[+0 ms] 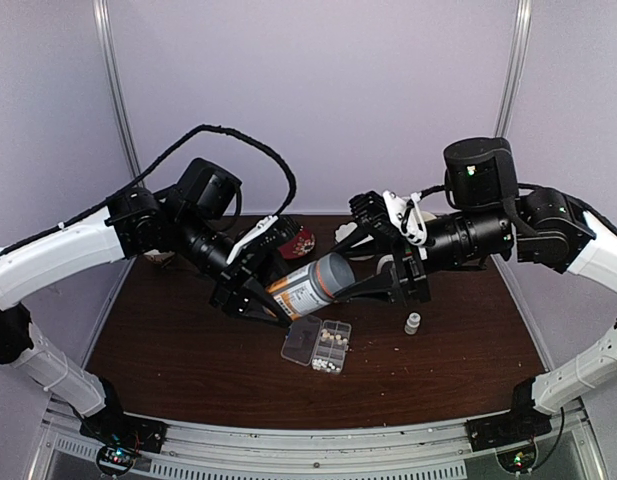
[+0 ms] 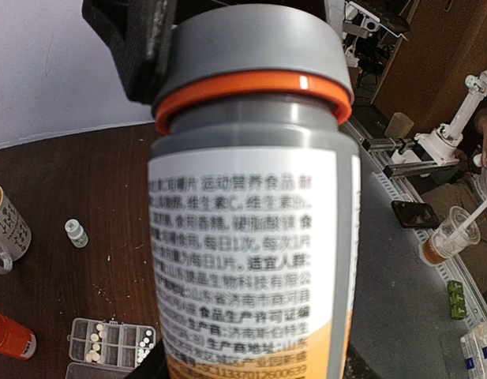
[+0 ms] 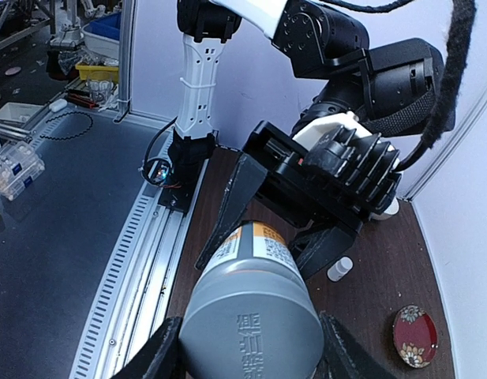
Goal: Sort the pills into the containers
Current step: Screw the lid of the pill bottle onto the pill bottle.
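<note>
A grey bottle (image 1: 310,287) with a white and orange label hangs tilted in the air between both arms, above the table. My left gripper (image 1: 271,300) is shut on its labelled body (image 2: 251,237). My right gripper (image 3: 251,349) is shut on its grey cap (image 3: 251,320), with a finger (image 3: 159,357) on each side. Below the bottle lies the clear pill organizer (image 1: 318,343), its lid open, its cells the containers (image 2: 109,343). Small white pills (image 1: 334,342) sit in some cells.
A small white bottle (image 1: 413,323) stands to the right of the organizer. A red patterned dish (image 1: 300,240) lies behind the left gripper. In the left wrist view a mug (image 2: 2,229) and an orange object (image 2: 6,335) sit at the left edge.
</note>
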Action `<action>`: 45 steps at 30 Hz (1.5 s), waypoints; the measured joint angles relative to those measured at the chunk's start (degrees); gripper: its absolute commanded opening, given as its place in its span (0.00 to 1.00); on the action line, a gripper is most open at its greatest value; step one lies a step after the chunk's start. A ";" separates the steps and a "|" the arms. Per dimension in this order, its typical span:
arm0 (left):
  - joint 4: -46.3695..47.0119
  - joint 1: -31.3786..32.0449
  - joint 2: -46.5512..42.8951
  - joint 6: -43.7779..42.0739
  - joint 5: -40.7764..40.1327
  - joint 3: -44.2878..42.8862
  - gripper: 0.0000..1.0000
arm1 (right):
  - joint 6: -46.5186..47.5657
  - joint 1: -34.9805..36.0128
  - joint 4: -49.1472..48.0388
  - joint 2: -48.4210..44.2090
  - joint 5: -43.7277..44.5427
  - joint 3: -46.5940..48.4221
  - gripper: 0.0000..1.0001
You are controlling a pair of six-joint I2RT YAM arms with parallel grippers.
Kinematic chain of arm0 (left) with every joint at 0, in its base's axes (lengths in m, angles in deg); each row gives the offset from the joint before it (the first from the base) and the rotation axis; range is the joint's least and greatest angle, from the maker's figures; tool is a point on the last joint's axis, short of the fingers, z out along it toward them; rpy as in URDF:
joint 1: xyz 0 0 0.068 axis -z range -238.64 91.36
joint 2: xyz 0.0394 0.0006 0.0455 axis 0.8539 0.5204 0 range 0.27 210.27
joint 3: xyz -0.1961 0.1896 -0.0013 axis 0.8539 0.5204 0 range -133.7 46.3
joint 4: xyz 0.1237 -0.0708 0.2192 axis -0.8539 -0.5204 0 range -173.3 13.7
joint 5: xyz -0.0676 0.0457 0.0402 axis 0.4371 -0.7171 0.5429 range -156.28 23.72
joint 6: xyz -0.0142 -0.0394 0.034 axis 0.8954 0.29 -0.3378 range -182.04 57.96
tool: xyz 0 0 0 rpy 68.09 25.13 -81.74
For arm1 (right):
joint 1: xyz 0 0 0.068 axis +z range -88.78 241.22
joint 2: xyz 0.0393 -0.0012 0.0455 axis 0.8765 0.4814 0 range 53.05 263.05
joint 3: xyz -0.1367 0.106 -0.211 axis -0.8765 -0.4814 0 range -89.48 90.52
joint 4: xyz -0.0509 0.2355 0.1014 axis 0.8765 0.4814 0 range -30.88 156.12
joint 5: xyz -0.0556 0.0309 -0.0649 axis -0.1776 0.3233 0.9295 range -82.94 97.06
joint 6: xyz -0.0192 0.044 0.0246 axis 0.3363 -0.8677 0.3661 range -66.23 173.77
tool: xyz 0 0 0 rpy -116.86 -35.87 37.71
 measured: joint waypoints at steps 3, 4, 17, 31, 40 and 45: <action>-0.07 -0.02 0.00 -0.26 -1.03 0.00 0.03 | -3.80 -0.07 -0.37 0.02 0.44 -0.17 0.03; -0.24 -0.02 0.00 -0.55 -1.70 -0.02 0.03 | -5.27 -0.15 -0.35 0.09 0.68 -0.26 0.03; -7.69 -0.17 4.24 -2.49 -6.08 -5.31 0.03 | -4.94 -0.24 1.14 -0.61 6.43 -2.97 0.05; -0.98 -0.13 0.11 -6.69 -21.84 0.09 0.02 | -27.96 -2.03 -8.02 -0.33 9.33 -8.87 0.03; 9.20 0.22 -0.79 -15.34 -38.34 3.80 0.01 | -50.38 -4.70 -16.00 0.44 16.06 -12.59 0.07; 14.19 0.52 -0.17 -19.30 -46.66 3.85 0.00 | -62.64 -6.16 -19.04 1.62 20.37 -12.46 0.05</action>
